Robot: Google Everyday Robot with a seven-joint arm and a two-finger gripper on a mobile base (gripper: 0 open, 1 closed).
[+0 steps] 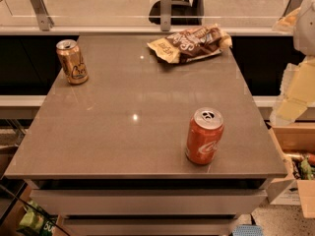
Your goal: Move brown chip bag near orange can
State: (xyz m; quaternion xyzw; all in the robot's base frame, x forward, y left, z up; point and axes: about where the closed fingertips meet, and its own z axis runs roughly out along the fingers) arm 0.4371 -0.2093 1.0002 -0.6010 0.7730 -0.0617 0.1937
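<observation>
The bag point(191, 43) lies flat at the table's point(123, 141) far right corner, well apart from the orange can point(72, 61) standing at the far left, so by my reading the reach has not yet begun. The gripper point(290, 104) hangs off the table's right edge, holding nothing, and it is spread wide open. Next it needs to come in over the bag, pinch it and carry it left, staying far from the red can point(204, 135) near the front
</observation>
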